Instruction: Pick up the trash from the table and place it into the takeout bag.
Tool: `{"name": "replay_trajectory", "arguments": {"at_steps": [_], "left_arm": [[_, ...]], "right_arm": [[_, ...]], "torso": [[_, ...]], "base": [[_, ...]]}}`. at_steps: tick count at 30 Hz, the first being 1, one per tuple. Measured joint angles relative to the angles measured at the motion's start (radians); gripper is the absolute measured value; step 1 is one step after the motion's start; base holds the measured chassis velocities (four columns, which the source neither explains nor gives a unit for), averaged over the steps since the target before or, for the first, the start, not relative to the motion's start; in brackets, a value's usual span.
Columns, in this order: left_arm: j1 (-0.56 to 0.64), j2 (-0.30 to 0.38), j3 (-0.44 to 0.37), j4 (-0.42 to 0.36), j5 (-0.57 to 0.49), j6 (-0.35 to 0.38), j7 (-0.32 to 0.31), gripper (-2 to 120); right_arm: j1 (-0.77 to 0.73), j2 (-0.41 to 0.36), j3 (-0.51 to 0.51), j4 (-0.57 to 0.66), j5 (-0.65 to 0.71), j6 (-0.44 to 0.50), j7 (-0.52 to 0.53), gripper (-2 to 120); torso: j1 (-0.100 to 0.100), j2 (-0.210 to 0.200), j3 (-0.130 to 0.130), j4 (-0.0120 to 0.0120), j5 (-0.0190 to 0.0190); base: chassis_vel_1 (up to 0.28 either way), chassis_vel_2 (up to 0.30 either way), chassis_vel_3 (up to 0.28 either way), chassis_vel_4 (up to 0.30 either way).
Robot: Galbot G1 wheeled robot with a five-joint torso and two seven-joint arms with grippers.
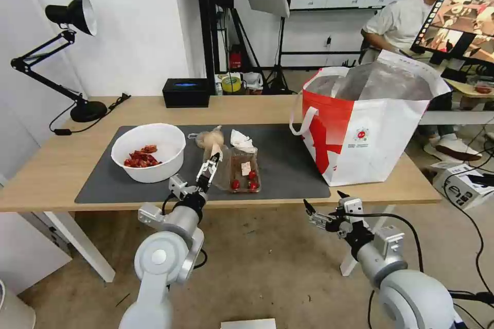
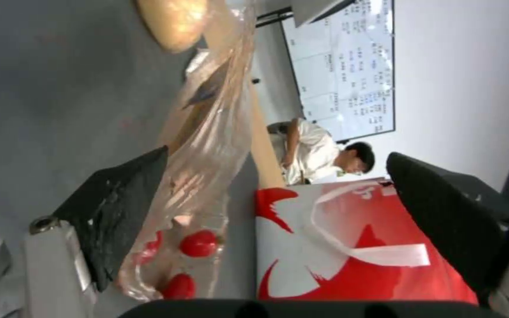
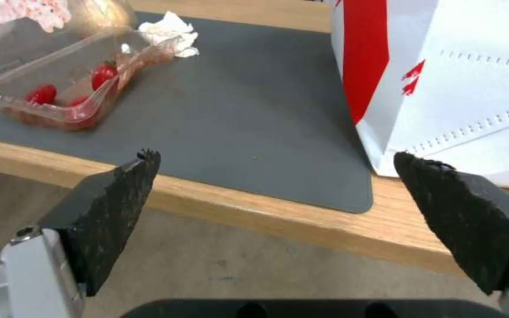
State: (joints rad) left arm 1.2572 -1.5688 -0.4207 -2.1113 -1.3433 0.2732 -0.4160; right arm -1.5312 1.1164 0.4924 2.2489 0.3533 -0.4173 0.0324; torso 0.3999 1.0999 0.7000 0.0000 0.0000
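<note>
The light-wood table (image 1: 62,164) carries a grey mat (image 1: 288,164); the takeout bag (image 1: 370,128) stands upright at its right end, mouth open upward. Bare mat lies between the bag and the clear tomato tray (image 1: 243,170), whose long axis runs front to back near the front edge. The left gripper (image 1: 212,160) hovers beside the tray, fingers spread wide, empty. The right gripper (image 1: 321,205) waits in front of the table edge, open and empty.

Both arms are glossy white with rounded silver-grey joint housings and black collars at the wrists. The left claw (image 1: 212,160) has white-and-black fingers; thin black cables loop beside each wrist. The right claw (image 1: 323,204) carries black, rough-textured wedge pads (image 3: 113,207) on silver brackets with small screws.
</note>
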Motion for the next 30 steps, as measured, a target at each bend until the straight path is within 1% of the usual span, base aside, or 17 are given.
{"name": "replay_trajectory", "arguments": {"at_steps": [3,11,13,17,23,27,30], "left_arm": [[-0.002,-0.002,0.005,0.0,-0.001,0.0,0.008,100],[-0.041,-0.012,0.024,0.04,0.0,0.001,0.012,100],[-0.057,-0.005,0.04,0.059,0.002,0.001,0.012,100],[-0.07,-0.003,0.051,0.07,0.002,0.001,0.012,100],[-0.098,-0.006,0.101,0.103,0.015,0.003,0.014,100],[-0.104,-0.005,0.115,0.107,0.024,0.004,0.017,100],[-0.105,0.009,0.121,0.103,0.043,0.008,0.034,100]], "right_arm": [[-0.001,-0.003,0.002,0.001,0.001,0.0,0.0,100],[0.0,-0.005,0.006,0.001,0.002,0.001,-0.001,100],[0.0,-0.002,0.008,0.001,0.003,0.002,-0.002,100],[0.0,0.001,0.009,0.001,0.003,0.002,-0.002,100],[-0.008,0.003,0.027,0.006,0.004,0.002,-0.002,100],[-0.014,0.002,0.035,0.01,0.005,0.002,-0.002,100],[-0.021,0.003,0.043,0.015,0.006,0.003,-0.002,100]], "torso": [[0.0,0.0,0.0,0.0,0.0],[0.0,0.0,0.0,0.0,0.0],[0.0,0.0,0.0,0.0,0.0001],[0.0,0.0,0.0,0.0,0.0],[0.0,0.0,0.0,0.0,0.0001],[0.0,0.0,0.0,-0.0001,0.0],[0.0,0.0,0.0,-0.0001,0.0]], "base": [[0.0,0.0,0.0,0.0],[0.0,0.0,0.0,0.0],[0.0,0.0,0.0,0.0],[0.0,0.0,0.0,0.0],[0.0,0.0,0.0,0.0],[0.0,0.0,0.0,0.0],[0.0,0.0,0.0,0.0]]}}
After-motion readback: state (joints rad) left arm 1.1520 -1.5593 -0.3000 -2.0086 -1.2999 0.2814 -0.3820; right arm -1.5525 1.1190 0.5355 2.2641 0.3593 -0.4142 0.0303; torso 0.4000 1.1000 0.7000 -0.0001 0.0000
